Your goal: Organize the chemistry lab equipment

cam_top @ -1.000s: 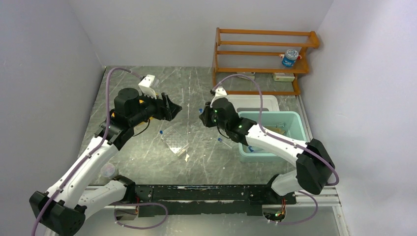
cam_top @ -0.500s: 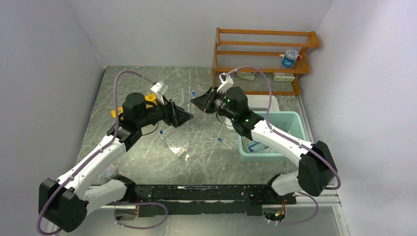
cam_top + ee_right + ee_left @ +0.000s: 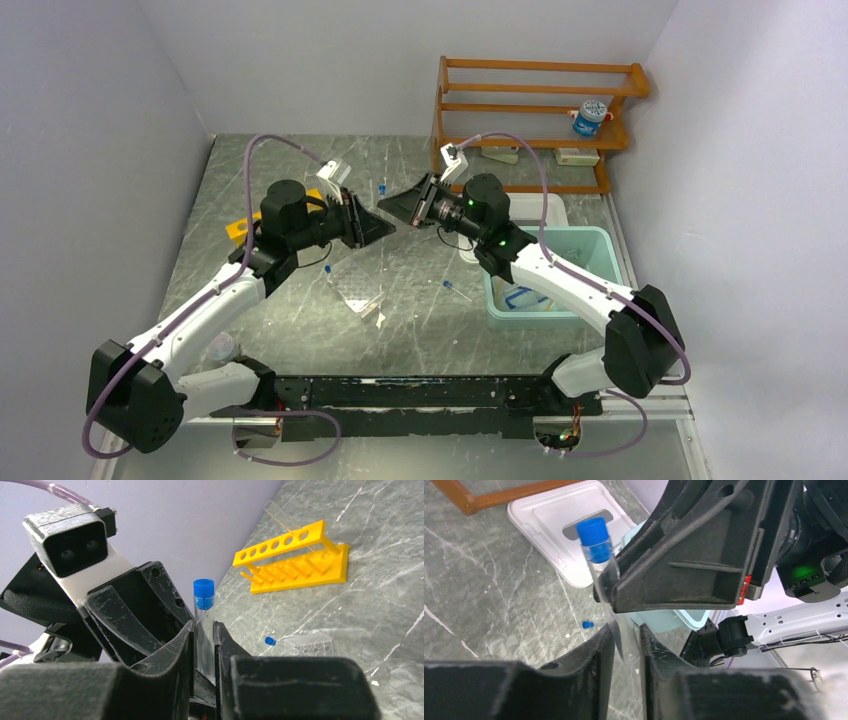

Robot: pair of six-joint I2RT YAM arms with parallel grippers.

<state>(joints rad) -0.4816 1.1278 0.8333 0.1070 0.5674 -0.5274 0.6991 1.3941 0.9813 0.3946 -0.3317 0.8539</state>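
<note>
You are seeing an orange wooden shelf (image 3: pixel 540 88) standing at the far edge, a pale teal plastic tub (image 3: pixel 603 240) sitting near it.

marbled table (image 3: pixel 300 170) with yellow rack (image 3: pixel 295 560), clear tray (image 3: pixel 358 290), teal tub (image 3: pixel 590 233)

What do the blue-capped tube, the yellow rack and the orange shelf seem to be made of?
The blue-capped tube: see-through glossy body, glass or clear plastic, hard to tell; opaque blue cap, probably plastic. The yellow rack: even matte colour, moulded holes and pegs, likely plastic. The orange shelf: slatted brown-orange rails, probably varnished wood.
</note>
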